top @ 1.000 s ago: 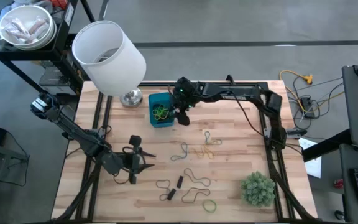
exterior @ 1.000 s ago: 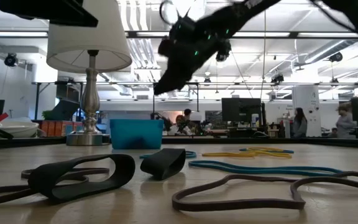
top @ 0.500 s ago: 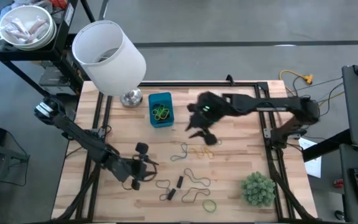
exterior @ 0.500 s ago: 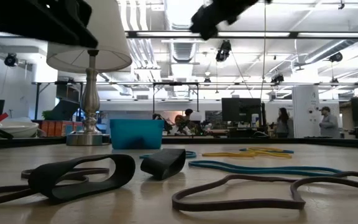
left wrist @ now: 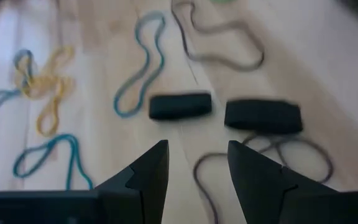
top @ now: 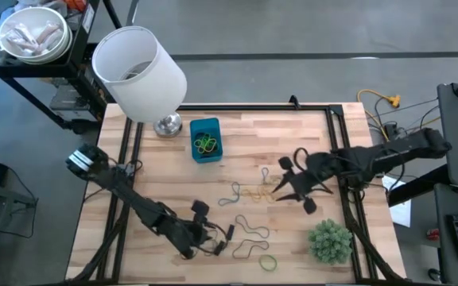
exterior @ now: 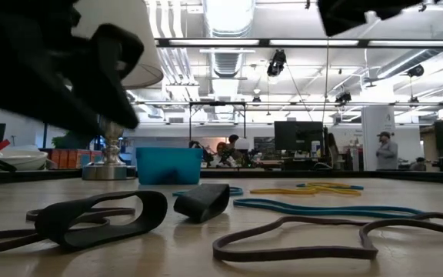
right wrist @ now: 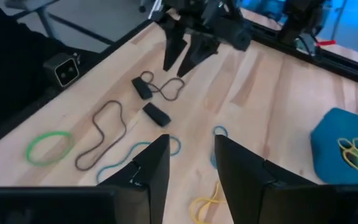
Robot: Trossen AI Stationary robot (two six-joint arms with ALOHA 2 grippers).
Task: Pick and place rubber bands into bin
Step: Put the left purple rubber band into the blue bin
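Rubber bands lie flat on the wooden table: two short black ones (left wrist: 180,106) (left wrist: 263,116), a brown loop (top: 250,230), teal and yellow loops (top: 249,193), and a green ring (top: 269,262). The blue bin (top: 205,139) at the far middle holds green and yellow bands. My left gripper (left wrist: 197,168) hovers open, low over the table just short of the black bands (top: 230,232). My right gripper (right wrist: 191,162) is open and high above the table's right half, near the yellow loops, with nothing between its fingers.
A lamp with a big white shade (top: 137,71) stands at the far left corner beside the bin. A bushy green plant (top: 328,242) sits at the near right. Bare wood lies between the bin and the scattered bands.
My right gripper has left the spot beside the bin and swung toward the table's right and near side, ending above the yellow loops. My left gripper has moved down and toward the table's right, closing in on the black bands. The bands have stayed put.
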